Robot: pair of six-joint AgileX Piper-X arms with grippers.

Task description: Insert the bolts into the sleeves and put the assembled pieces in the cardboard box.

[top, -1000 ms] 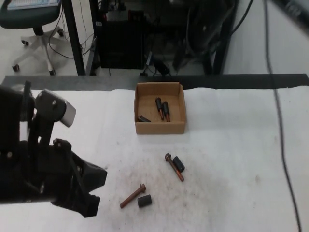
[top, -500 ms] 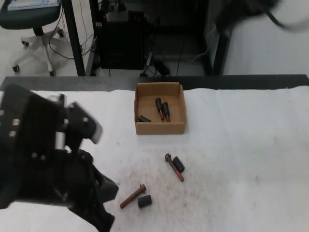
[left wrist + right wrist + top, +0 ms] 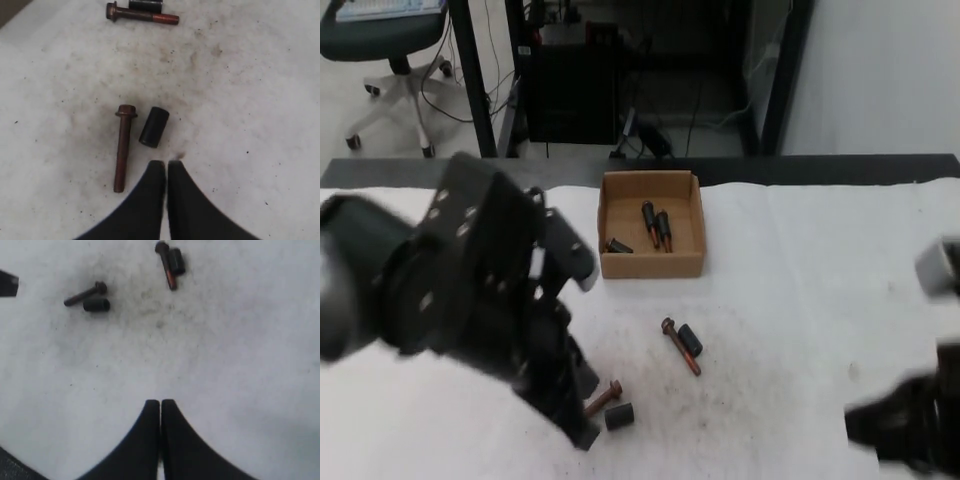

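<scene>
A white cloth covers the worktop (image 3: 800, 260), speckled with brownish stains (image 3: 200, 50) towards its middle. A dark strip (image 3: 820, 165) runs along the far edge. Beyond it lies a pale floor (image 3: 450, 130). At far left stands an office chair (image 3: 392, 60) on a star base with castors. Black posts (image 3: 468, 80) rise beside it, and a dark cabinet (image 3: 570, 95) sits behind the middle, with cables (image 3: 640, 130) trailing to the floor. At far right is a plain white wall (image 3: 880, 80).
</scene>
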